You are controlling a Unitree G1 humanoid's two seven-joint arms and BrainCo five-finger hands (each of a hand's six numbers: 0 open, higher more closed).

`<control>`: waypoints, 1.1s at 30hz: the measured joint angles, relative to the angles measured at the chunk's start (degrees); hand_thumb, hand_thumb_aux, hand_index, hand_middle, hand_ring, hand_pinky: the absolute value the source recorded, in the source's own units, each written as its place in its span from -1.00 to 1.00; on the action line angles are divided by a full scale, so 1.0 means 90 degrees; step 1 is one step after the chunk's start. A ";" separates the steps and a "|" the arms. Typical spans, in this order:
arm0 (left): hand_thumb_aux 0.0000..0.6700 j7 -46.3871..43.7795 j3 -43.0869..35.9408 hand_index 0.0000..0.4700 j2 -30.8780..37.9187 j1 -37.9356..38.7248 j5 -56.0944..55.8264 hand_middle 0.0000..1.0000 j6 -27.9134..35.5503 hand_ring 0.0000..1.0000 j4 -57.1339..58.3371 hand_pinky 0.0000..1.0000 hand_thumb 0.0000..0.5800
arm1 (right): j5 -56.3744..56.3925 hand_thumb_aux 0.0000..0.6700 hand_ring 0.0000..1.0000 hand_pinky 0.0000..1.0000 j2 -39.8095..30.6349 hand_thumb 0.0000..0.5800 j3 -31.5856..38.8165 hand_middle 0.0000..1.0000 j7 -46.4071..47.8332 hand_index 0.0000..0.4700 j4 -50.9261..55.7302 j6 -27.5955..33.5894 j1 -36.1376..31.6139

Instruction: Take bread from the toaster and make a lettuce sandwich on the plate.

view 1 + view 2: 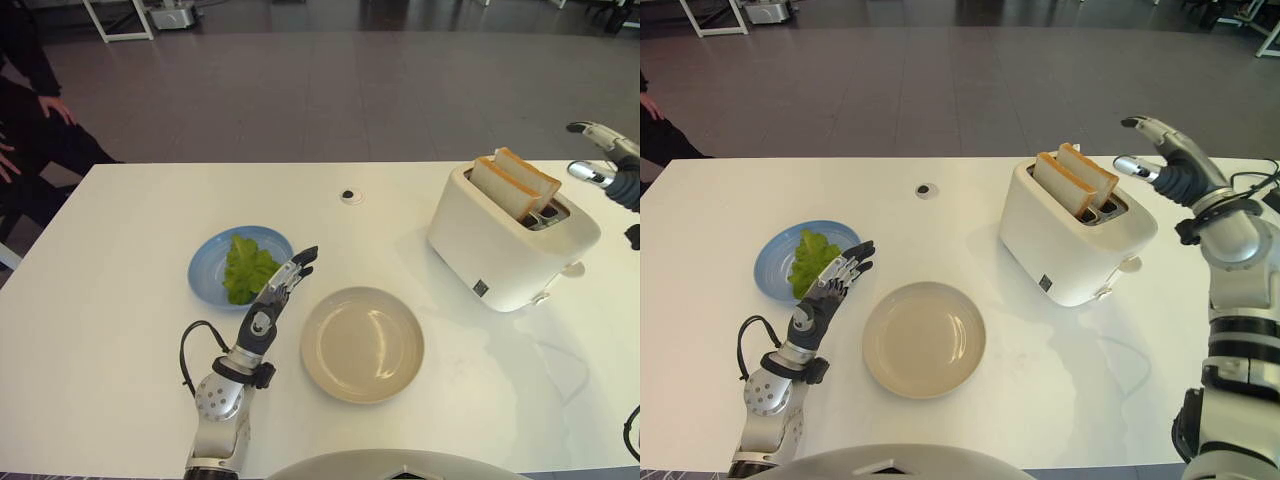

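Observation:
A white toaster (pixel 505 243) stands at the right of the table with two slices of bread (pixel 515 183) sticking up from its slots. My right hand (pixel 1165 150) hovers open just right of the bread, fingers spread, touching nothing. A beige plate (pixel 362 343) lies bare near the front centre. A lettuce leaf (pixel 245 268) rests on a blue plate (pixel 207 270) to its left. My left hand (pixel 277 295) is held open between the two plates, its fingertips near the lettuce.
A small dark round fitting (pixel 349 195) sits in the table top behind the plates. A faint shadow (pixel 545 352) trails over the table toward the right front edge. A person's hand (pixel 55 107) shows at the far left, away from the table.

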 measured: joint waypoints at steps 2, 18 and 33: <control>-1.00 0.0019 -0.0001 -1.00 -0.0004 0.0018 0.0038 -1.00 0.0002 -1.00 -0.0040 -1.00 -1.00 | -0.0157 0.08 -1.00 -1.00 0.0006 0.58 0.0255 -1.00 -0.0288 0.08 0.0853 -0.0182 -0.0328; -1.00 0.0078 -0.0008 -1.00 -0.0005 0.0218 0.0037 -1.00 0.0001 -1.00 -0.0240 -1.00 -1.00 | 0.0359 1.00 -1.00 -1.00 0.0063 1.00 0.0781 -1.00 -0.0443 1.00 0.1713 -0.1307 -0.0743; -1.00 0.0164 0.0005 -1.00 -0.0022 0.0157 0.0045 -1.00 -0.0023 -1.00 -0.0200 -1.00 -1.00 | 0.5928 1.00 -1.00 -1.00 0.0046 1.00 -0.1263 -1.00 0.2680 1.00 -0.2358 0.3383 -0.0775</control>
